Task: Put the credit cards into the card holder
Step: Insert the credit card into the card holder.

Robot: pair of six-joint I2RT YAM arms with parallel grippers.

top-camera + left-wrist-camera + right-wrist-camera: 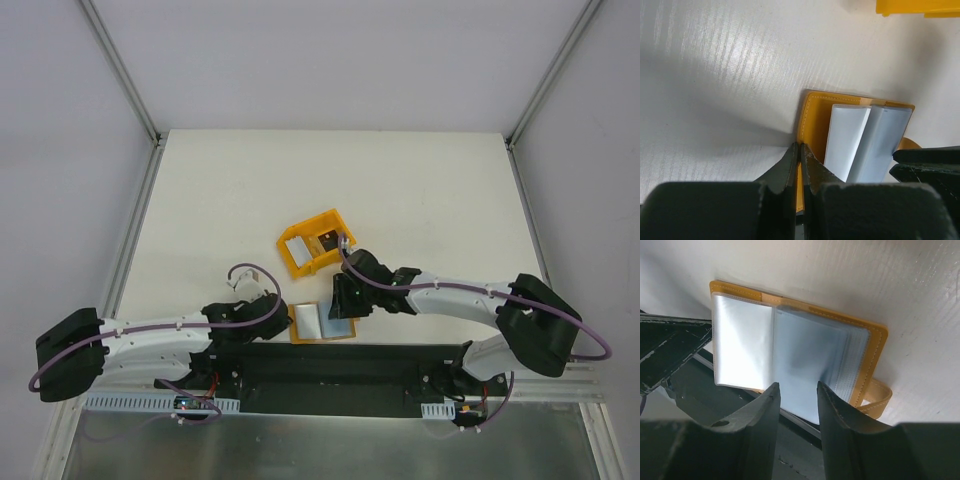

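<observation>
Orange-tan card holder point(795, 347) open, pale grey pockets point(740, 342), snap tab point(879, 399).

A yellow-orange bin point(305, 225) sits on the white table point(250, 180).

No legible text, label, brand or number anywhere — not on any surface in view.

Orange-tan card holder point(318, 323) lies open, grey pockets up; dark credit card point(328, 240) lies beyond.
</observation>
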